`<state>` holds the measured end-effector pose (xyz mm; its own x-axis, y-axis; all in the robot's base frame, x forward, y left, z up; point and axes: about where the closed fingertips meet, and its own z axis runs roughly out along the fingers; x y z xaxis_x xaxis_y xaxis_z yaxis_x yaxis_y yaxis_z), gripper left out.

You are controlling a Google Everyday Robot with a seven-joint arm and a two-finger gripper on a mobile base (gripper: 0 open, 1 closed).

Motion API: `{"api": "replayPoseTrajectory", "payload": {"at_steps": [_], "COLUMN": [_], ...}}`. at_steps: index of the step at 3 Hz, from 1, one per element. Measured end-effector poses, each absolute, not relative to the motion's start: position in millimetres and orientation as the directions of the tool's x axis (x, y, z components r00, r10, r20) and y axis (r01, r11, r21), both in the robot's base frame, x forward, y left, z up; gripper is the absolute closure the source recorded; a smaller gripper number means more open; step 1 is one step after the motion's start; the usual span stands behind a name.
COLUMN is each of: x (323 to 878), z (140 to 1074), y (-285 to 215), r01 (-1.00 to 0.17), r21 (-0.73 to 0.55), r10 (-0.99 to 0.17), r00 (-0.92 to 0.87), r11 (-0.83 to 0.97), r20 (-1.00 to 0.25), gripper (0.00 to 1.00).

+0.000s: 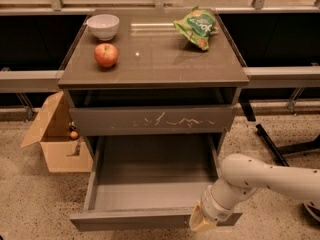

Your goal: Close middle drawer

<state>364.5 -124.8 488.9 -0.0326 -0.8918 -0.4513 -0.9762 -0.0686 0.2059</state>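
Observation:
The middle drawer [150, 184] is pulled far out of the grey cabinet; its grey inner tray is empty. Its plain front panel [130, 219] runs along the bottom of the view. My gripper [201, 223] sits at the right end of that front panel, on the white arm [270, 181] that comes in from the right. The gripper's tan tip is in front of the panel, near its bottom edge. Above the open drawer is the closed drawer front with whitish scratches [152, 120].
On the cabinet top [165, 59] lie a white bowl [103, 26], a red apple [106, 54] and a green snack bag [196, 27]. An open cardboard box [55, 134] stands on the floor to the left. Dark legs of a stand [280, 146] are at the right.

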Motion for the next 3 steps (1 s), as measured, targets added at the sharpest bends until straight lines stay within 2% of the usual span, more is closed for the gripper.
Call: {"api": "replayPoseTrajectory", "payload": {"at_steps": [2,3], "x": [369.1,376.0], "z": [427.6,418.1], "y": [-136.2,-142.5], "r01": [-0.984,-0.989], "r21": [0.170,0.147], "r10": [-0.912,-0.904], "r00": [-0.018,-0.036], "r11": [-0.057,-0.030], "r20": [-0.411,-0.426], "gripper": [0.98,0.75]}}
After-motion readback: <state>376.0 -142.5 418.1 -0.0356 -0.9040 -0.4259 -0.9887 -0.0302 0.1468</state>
